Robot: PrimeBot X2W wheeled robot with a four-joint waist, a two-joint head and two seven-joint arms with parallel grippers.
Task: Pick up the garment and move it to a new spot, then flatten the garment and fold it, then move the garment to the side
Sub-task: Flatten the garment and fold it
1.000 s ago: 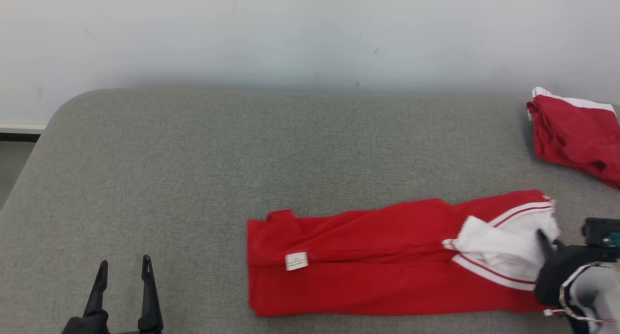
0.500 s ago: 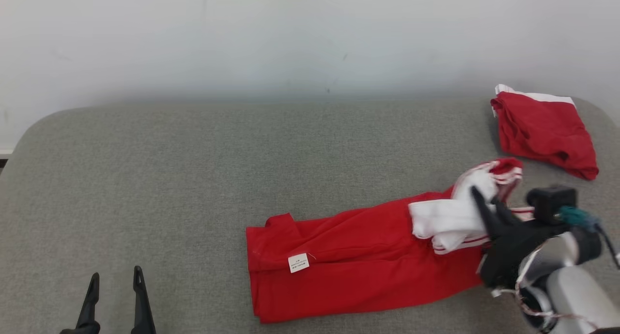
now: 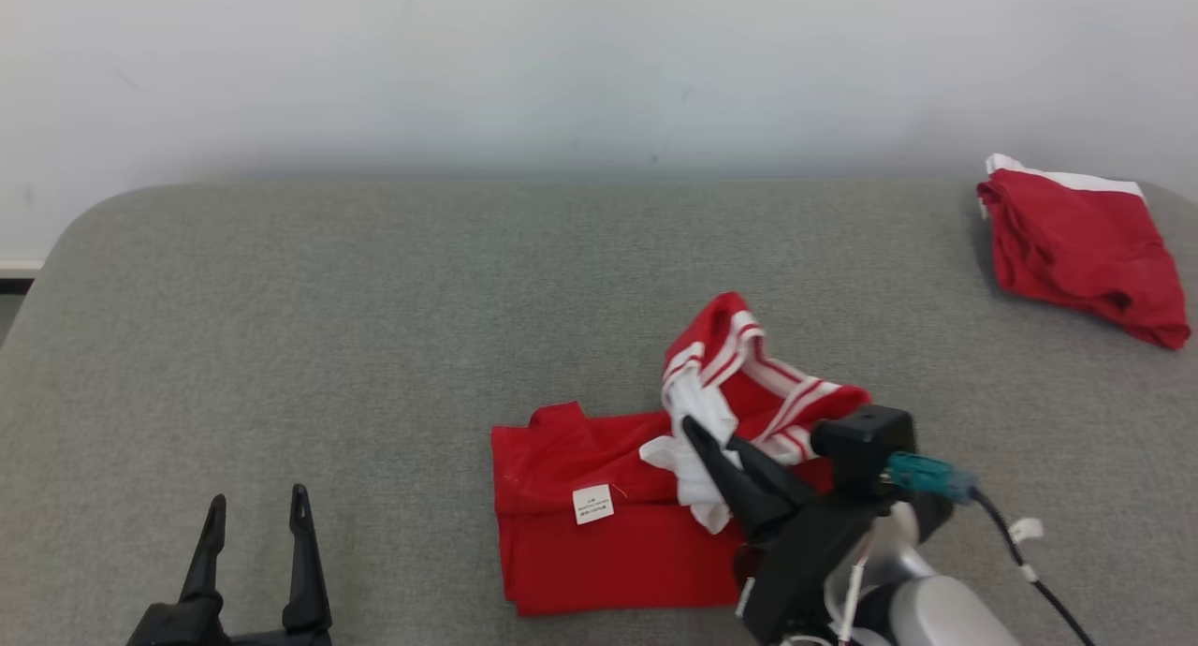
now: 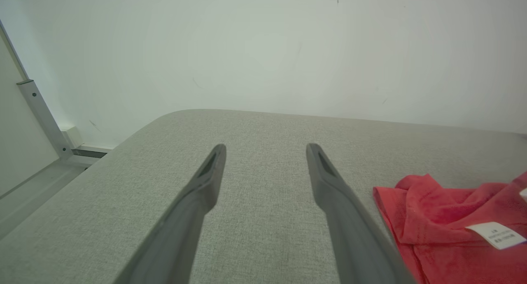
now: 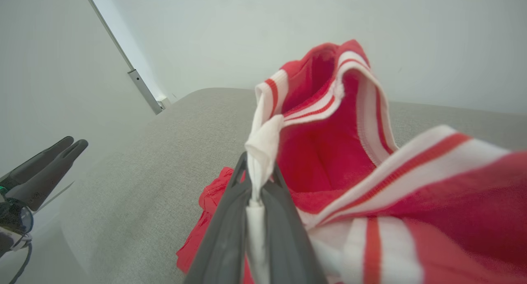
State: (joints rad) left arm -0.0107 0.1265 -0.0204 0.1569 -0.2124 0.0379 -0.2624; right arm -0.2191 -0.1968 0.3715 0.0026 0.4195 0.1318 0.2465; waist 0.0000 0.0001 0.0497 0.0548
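- right claw (image 3: 713,438) clenched on white hem of red garment (image 3: 608,552), that end held above the flat part
- left claw (image 3: 257,498) released, empty, over grey bench (image 3: 374,346)

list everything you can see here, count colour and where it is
padded table: 1, grey, under everything
wall: 1, white, behind the table
garment: 1, red with a white striped band, near edge of the table right of centre, striped end raised over the flat part
label: 1, white, on the garment's flat part
second garment: 1, red with a white edge, bunched at the table's far right
metal post: 1, grey, against the wall past the table's left corner
left claw: 1, dark, open, lower left over bare table
right claw: 1, dark, shut on the garment's white edge
wrist camera: 1, black, on the right arm
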